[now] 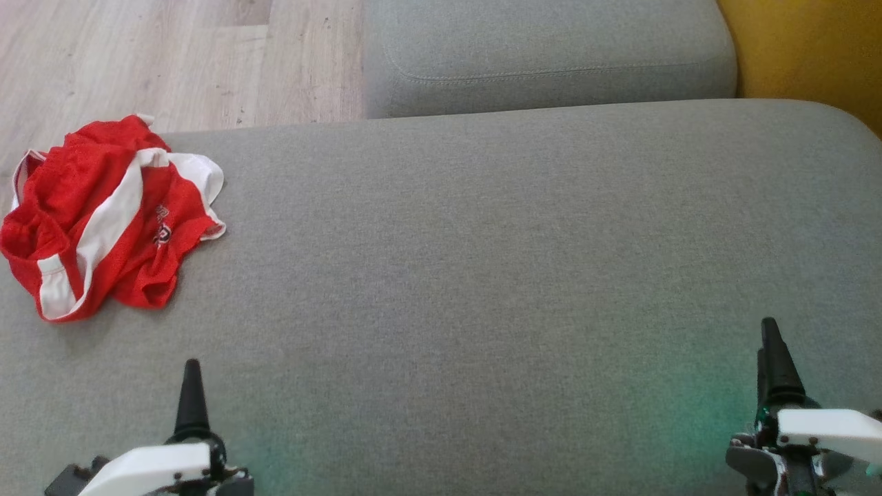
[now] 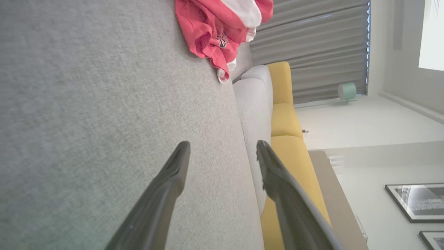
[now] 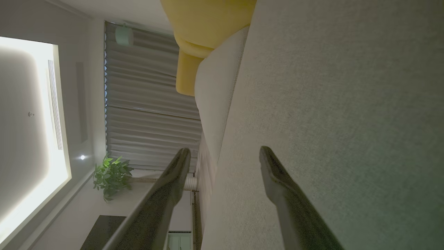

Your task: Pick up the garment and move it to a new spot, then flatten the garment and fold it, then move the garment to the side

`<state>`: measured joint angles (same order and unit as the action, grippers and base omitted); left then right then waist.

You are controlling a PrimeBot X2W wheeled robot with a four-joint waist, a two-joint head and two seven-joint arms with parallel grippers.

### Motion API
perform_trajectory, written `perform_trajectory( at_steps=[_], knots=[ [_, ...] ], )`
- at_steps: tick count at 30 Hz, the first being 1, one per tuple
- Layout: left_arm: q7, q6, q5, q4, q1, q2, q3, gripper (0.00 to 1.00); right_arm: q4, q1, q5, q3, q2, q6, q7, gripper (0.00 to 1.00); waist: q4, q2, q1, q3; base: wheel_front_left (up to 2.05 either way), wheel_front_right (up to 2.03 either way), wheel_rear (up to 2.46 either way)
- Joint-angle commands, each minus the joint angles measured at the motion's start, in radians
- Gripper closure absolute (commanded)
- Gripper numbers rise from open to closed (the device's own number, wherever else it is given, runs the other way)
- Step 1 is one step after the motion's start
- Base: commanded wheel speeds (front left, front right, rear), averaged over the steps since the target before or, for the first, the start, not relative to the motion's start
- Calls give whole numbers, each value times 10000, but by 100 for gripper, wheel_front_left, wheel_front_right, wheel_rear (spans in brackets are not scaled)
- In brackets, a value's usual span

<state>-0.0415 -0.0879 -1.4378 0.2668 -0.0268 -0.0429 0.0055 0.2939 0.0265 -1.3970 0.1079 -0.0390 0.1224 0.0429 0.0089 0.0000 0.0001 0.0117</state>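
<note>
Red-and-white garment (image 1: 110, 220) crumpled at the far left corner of the grey cushion (image 1: 482, 241)

The garment is laid partly over the far edge of the cushion, next to the floor (image 1: 138, 62). From the garment to the right edge a wide bare stretch of cushion is seen. A second cushion (image 1: 551, 55) is set against the far edge, and a yellow seat (image 1: 806, 48) is seen at the far right corner. The left gripper (image 2: 223, 144) is held open by the near edge, well apart from the garment; the right gripper (image 3: 225, 151) is open too, at the near right
</note>
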Motion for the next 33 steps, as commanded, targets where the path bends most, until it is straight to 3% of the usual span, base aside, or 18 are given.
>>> perform_trajectory(
  at_steps=[1,17,33],
  knots=[
    [96,27,377,-496,303,-34,-24,0,-514,-251,467,-116,-34,19,-134,0,15,0,-1,0,0,0,0],
    [571,209,3337,-937,134,-51,-614,0,-947,-3,2993,-720,-46,29,-605,0,158,0,-1,64,0,0,0],
    [1044,371,5518,-872,-142,-163,-966,0,-1084,114,5225,-1114,-59,39,-1074,0,287,0,-1,137,0,0,0]
  ],
)
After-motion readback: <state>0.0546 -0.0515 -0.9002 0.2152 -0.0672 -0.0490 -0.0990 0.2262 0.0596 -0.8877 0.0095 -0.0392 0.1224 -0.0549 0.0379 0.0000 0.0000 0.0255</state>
